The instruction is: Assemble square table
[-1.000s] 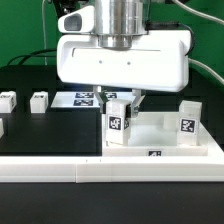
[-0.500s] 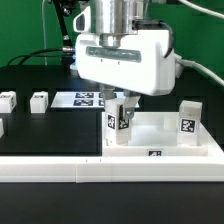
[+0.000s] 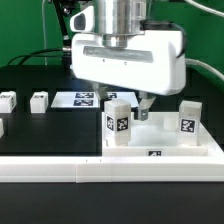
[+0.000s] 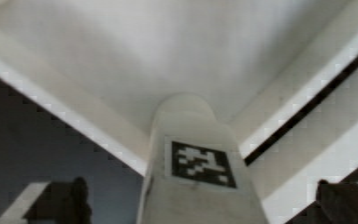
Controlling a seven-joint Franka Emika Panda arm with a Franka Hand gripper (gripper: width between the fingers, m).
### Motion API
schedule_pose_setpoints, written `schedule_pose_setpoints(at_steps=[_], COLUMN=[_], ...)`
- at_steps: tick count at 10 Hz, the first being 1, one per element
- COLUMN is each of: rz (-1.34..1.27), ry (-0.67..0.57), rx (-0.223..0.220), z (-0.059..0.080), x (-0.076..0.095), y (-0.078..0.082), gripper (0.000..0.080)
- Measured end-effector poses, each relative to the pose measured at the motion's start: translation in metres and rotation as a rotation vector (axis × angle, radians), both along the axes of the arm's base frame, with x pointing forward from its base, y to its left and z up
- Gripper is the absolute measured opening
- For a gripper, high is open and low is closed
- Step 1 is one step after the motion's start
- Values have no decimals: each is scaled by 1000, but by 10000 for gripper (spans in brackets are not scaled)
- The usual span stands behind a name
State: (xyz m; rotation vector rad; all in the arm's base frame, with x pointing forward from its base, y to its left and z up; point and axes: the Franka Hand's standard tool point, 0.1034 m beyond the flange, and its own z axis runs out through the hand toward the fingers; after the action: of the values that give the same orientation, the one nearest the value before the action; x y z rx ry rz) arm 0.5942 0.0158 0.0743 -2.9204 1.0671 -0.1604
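Observation:
The square table top [image 3: 200, 146] lies at the exterior view's right, white with a raised rim. Two white tagged legs stand upright in its corners: one [image 3: 118, 124] at the near left corner, one [image 3: 187, 117] at the right. My gripper [image 3: 125, 105] hangs just above and around the top of the left leg. In the wrist view that leg [image 4: 197, 160] stands between my fingertips [image 4: 62, 200], with a gap on each side. My gripper [image 4: 202, 202] is open and holds nothing.
Three loose white pieces [image 3: 8, 100] [image 3: 39, 101] lie on the black table at the exterior view's left. The marker board [image 3: 86, 98] lies behind the gripper. A long white rail [image 3: 100, 172] runs along the front edge.
The gripper has turned about its vertical axis and its fingers have come away from the left leg. The leg stays upright in its corner.

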Motion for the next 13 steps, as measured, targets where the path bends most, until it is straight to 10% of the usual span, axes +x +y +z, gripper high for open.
schedule_pose_setpoints(at_steps=[13], rz=[920], ry=[88], rx=[-63], z=[2], x=[-2], y=[-4], gripper=[649])
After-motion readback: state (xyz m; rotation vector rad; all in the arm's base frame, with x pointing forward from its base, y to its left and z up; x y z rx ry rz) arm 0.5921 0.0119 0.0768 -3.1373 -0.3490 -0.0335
